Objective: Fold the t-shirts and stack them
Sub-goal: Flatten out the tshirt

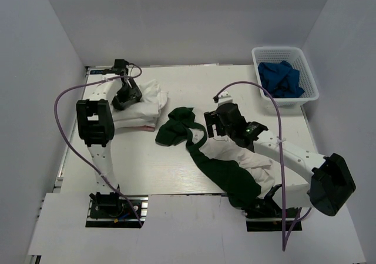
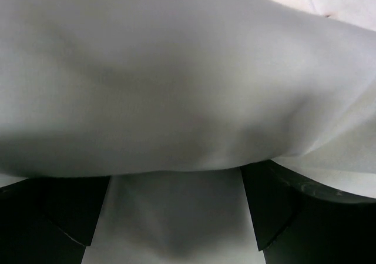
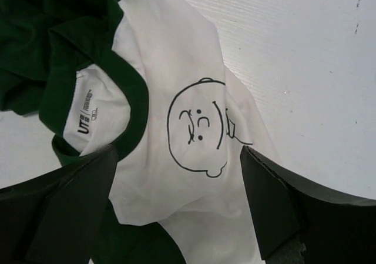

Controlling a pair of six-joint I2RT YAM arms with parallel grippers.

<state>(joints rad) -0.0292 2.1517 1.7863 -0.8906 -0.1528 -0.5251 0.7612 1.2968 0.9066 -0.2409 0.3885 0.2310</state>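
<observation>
A stack of folded white t-shirts [image 1: 150,102] lies at the back left of the table. My left gripper [image 1: 124,96] rests on it. In the left wrist view, white cloth [image 2: 176,87] fills the frame and my left gripper [image 2: 173,217] is open with cloth between its spread fingers. The white tee with dark green sleeves and collar [image 1: 229,173] lies crumpled at the centre and front right. My right gripper [image 1: 214,126] hovers over it. In the right wrist view it [image 3: 176,217] is open above the Charlie Brown print [image 3: 197,126] and the green collar [image 3: 132,93].
A white basket [image 1: 276,51] with blue cloth [image 1: 283,77] in it stands at the back right. A green sleeve bunch [image 1: 176,126] lies between the two arms. Bare table [image 3: 305,52] shows beside the print. White walls enclose the table.
</observation>
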